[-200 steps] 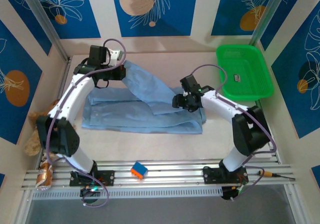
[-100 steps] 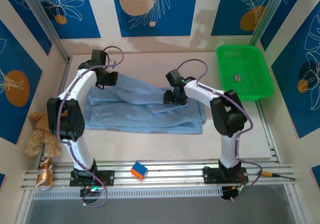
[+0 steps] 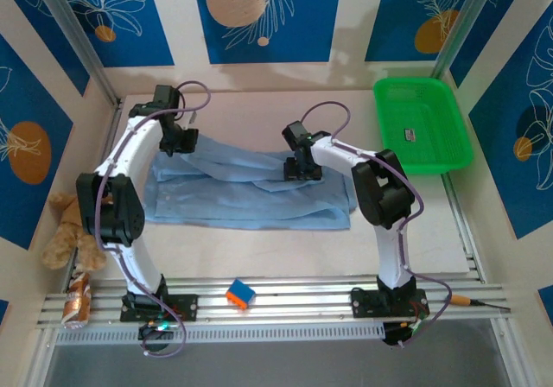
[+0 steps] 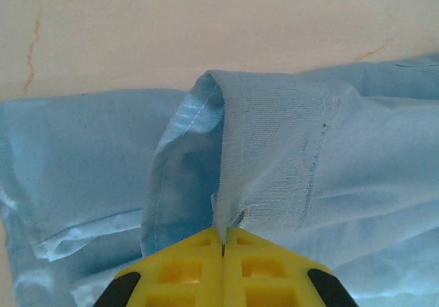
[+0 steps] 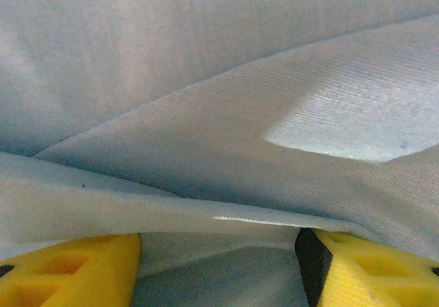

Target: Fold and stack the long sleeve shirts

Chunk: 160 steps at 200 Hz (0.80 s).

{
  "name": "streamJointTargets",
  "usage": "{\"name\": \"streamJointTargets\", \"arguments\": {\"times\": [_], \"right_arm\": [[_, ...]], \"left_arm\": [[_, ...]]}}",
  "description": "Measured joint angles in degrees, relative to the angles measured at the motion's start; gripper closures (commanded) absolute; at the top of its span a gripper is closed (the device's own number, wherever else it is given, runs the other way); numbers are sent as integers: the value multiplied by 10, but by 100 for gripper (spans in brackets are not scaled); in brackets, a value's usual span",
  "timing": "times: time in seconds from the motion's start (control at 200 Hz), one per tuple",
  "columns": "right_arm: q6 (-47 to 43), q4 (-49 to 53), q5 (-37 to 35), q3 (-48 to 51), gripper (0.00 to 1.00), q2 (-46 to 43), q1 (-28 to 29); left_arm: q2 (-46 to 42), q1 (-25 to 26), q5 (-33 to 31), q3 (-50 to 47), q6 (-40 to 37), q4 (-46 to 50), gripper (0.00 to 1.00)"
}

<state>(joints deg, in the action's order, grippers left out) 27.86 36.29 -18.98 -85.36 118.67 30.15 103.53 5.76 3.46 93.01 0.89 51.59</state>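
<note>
Pale bench [image 3: 259, 253] carries the light blue shirt [image 3: 251, 204] spread across its middle. Left pincer [image 4: 223, 233] is clenched on a fold toward the far-left corner; right pincer [image 3: 299, 169] stands released, cloth between its fingers.

shirt [image 3: 251, 193]: plain light blue, darker blue seam stitching. surface [image 3: 259, 253]: cream. basket [image 3: 432, 111], far right: bright green. wall panels [image 3: 294, 24]: deep blue, white leaf outlines, tan/orange discs. left arm [image 3: 130, 149] and right arm [image 3: 341, 154]: white, black joints, purple cables [image 3: 194, 89]. left tool [image 4: 223, 233], right tool [image 5: 219, 255]: yellow. cube [image 3: 240, 294], near edge: orange/blue. teddy bear [image 3: 67, 231], left: tan.
</note>
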Motion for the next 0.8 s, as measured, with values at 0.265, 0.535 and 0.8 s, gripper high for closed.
{"name": "streamJointTargets", "arguments": {"times": [0.265, 0.535, 0.8], "right_arm": [[-59, -62, 6, 113, 35, -100, 4], [-83, -88, 34, 136, 32, -172, 45], [-70, -45, 40, 61, 33, -98, 58]], "left_arm": [[-78, -1, 24, 48, 12, 29, 100], [-98, -1, 45, 42, 33, 39, 100], [-28, -2, 8, 31, 30, 46, 100]]}}
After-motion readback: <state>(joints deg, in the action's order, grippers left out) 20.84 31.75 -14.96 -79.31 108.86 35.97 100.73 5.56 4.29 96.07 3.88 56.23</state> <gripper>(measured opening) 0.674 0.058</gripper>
